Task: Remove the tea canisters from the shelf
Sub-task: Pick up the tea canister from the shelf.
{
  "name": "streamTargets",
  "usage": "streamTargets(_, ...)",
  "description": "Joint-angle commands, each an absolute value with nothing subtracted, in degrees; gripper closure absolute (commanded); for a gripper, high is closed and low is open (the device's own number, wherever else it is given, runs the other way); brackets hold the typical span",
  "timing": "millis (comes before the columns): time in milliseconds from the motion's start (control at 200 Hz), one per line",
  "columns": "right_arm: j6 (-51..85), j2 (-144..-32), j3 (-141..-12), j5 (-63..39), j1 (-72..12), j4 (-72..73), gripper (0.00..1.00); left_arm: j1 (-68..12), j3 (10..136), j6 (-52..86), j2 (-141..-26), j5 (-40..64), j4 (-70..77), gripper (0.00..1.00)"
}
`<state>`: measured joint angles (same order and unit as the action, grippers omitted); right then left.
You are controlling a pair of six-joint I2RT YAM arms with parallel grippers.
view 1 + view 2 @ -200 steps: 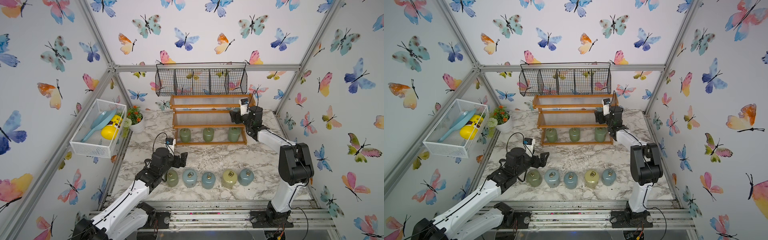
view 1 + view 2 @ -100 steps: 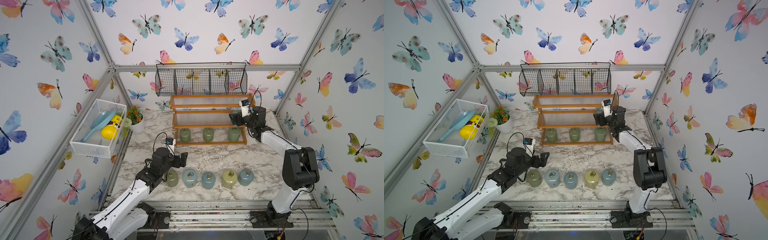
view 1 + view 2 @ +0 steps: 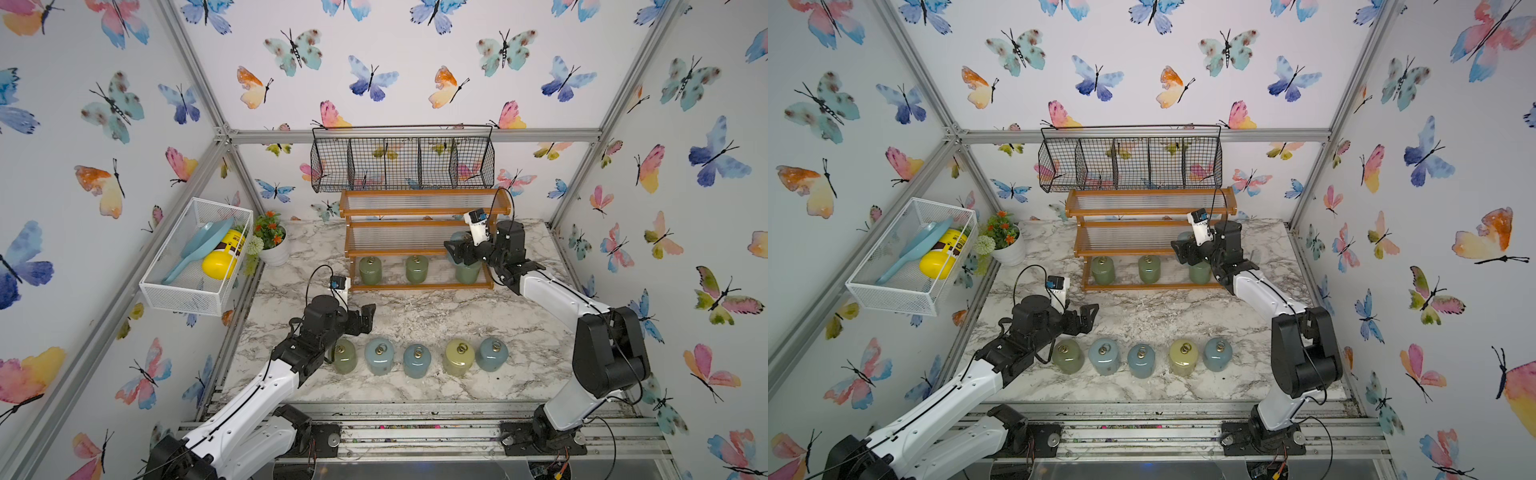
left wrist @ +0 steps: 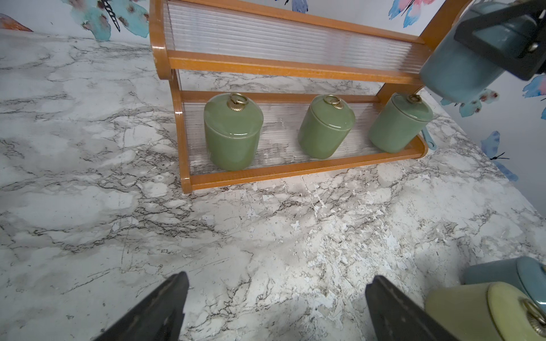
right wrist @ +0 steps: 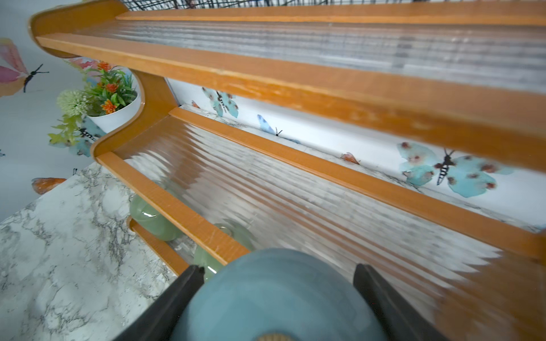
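Observation:
The wooden shelf (image 3: 415, 212) stands at the back of the marble table. Three green tea canisters (image 3: 370, 270) (image 3: 417, 269) (image 4: 399, 124) sit on its bottom tier. My right gripper (image 3: 457, 253) is shut on a pale blue canister (image 5: 277, 295), held in the air in front of the middle tier's right end. Several more canisters, green (image 3: 345, 355), blue (image 3: 379, 355) and yellow (image 3: 458, 356), stand in a row near the table's front. My left gripper (image 4: 276, 280) hangs open and empty well above the table, behind the row's left end.
A black wire basket (image 3: 403, 162) hangs on the back wall above the shelf. On the left wall, a white mesh basket (image 3: 195, 291) holds a yellow bottle (image 3: 222, 257) and a blue scoop. A potted plant (image 3: 272, 245) stands left of the shelf.
My right gripper has drawn the blue canister forward, away from the shelf's middle tier. The left arm has not moved.

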<state>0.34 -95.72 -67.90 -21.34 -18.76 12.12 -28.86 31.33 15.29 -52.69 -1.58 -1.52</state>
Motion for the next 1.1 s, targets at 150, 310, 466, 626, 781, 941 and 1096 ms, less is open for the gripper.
streamTargets(150,0.59,-92.46,-66.05,-22.87,-25.27,14.24,0.38,-28.57,30.64,15.53,-50.6,-1.8,-1.5,0.01)
streamTargets(310,0.35,-92.84,-63.95,-22.19,-30.36,14.52,0.38,-28.57,30.45,15.72,-50.29,-2.04,-1.71,0.02)
streamTargets(466,2.29,-94.02,-61.19,-23.06,-32.25,16.31,0.39,-28.59,30.66,15.48,-50.21,-2.25,-2.11,0.02)
streamTargets(626,2.72,-95.22,-58.86,-22.28,-35.1,17.01,0.4,-28.6,30.52,15.28,-50.01,-2.72,-2.29,0.02)
streamTargets(781,3.23,-96.23,-56.51,-21.88,-37.24,17.95,0.4,-28.6,30.52,15.29,-50.19,-2.62,-2.29,0.02)
streamTargets(941,4.56,-97.58,-54.63,-22.0,-38.79,20.04,0.4,-28.58,30.51,15.38,-50.41,-2.46,-2.29,0.02)
streamTargets(1096,6.01,-98.92,-52.81,-21.69,-39.95,22.77,0.4,-28.59,30.59,15.38,-50.33,-2.46,-2.42,0.02)
